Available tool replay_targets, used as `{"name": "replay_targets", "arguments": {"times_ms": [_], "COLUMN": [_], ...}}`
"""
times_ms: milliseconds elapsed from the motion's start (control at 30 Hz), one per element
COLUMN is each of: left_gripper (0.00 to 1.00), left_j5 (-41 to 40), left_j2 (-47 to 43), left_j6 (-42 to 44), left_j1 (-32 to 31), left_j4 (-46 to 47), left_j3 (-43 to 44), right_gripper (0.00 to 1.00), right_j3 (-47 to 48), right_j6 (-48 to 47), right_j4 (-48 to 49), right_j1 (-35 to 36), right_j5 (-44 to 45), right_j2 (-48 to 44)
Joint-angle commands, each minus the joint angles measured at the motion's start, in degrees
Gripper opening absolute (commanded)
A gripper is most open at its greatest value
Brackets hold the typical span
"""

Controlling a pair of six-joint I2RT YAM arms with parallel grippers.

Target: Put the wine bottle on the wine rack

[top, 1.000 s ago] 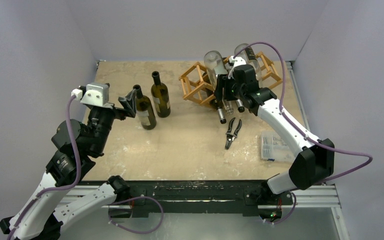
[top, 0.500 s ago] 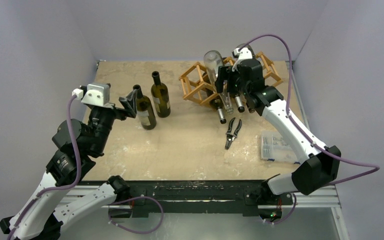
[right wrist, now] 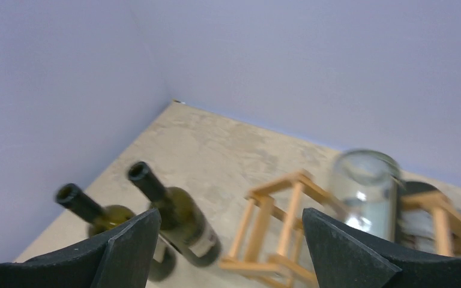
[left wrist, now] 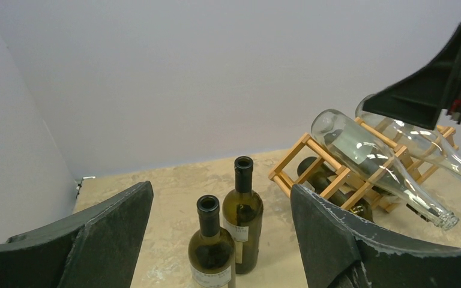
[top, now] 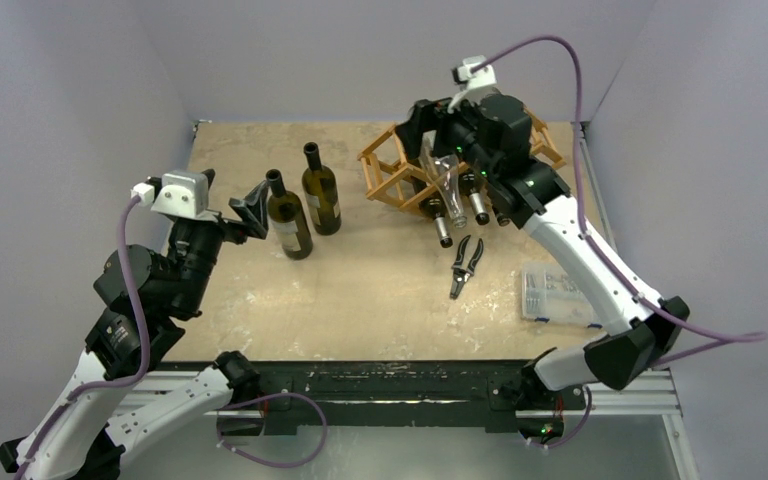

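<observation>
1. Wine bottle (top: 450, 195) of clear glass lies slanted on the wine rack (top: 385, 172), below the right gripper (top: 428, 128), whose jaws gape wide and empty.
2. Left gripper (top: 250, 205) also stands wide and empty, beside two dark bottles (top: 290, 225) upright on the table (top: 360, 290).
3. Pliers (top: 465, 265) lie near the rack.

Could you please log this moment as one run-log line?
left gripper: jaws open, facing nearest upright bottle | right gripper: jaws open, above wine rack | clear bottle: lying on rack
</observation>
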Motion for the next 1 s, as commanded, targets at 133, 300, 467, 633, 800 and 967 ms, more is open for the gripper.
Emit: {"name": "replay_targets", "arguments": {"times_ms": [133, 300, 467, 633, 800, 967], "left_gripper": [0.86, 0.87, 0.87, 0.88, 0.88, 0.89], "left_j5": [-2.3, -2.3, -3.0, -3.5, -3.0, -2.9], "left_j2": [-1.3, -1.4, -1.9, -2.0, -2.4, -2.4], "left_j6": [2.1, 2.4, 3.0, 3.5, 3.0, 2.8], "left_j1": [0.4, 0.4, 0.4, 0.4, 0.4, 0.4], "left_j4": [5.0, 5.1, 5.2, 5.8, 5.3, 5.3], "left_j3": [-1.0, -1.1, -1.2, -1.4, -1.2, -1.3], "right_gripper": [0.91, 0.89, 0.84, 0.83, 0.77, 0.72], "right_j3": [13.1, 20.8, 30.1, 33.2, 33.8, 34.4], "right_j6": [0.2, 1.4, 2.6, 2.1, 1.6, 0.4], "right_j4": [4.7, 4.4, -1.5, -3.2, -4.5, -5.1], "right_j1": [8.7, 11.5, 13.8, 15.7, 17.1, 17.6], "right_j5": [0.5, 1.0, 5.9, 8.6, 11.2, 13.3], "right_j2": [12.4, 20.0, 27.4, 31.2, 33.2, 34.8]}}
